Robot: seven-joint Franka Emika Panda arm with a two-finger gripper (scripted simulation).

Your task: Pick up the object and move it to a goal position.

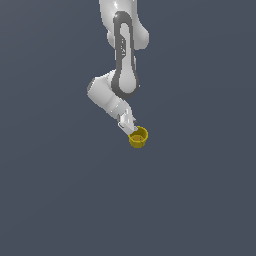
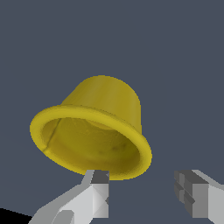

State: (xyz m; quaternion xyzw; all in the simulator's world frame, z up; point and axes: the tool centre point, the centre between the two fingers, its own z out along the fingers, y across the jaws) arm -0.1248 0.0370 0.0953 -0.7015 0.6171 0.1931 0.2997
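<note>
The object is a small yellow cup (image 1: 138, 137) with a wide rim and a darker hollow inside. In the exterior view it sits just below the tip of the white arm. My gripper (image 1: 130, 128) is right beside it, at its rim. In the wrist view the cup (image 2: 94, 131) is tilted, its opening turned toward the camera. My gripper (image 2: 146, 194) is open, its two grey-tipped fingers wide apart. One fingertip (image 2: 99, 189) is at the cup's lower rim; the other fingertip (image 2: 192, 197) stands free to the side. The cup is not between the fingers.
A plain dark blue-grey surface (image 1: 60, 200) fills both views. The white arm with its dark grey link (image 1: 124, 55) reaches down from the top of the exterior view. No goal marker shows.
</note>
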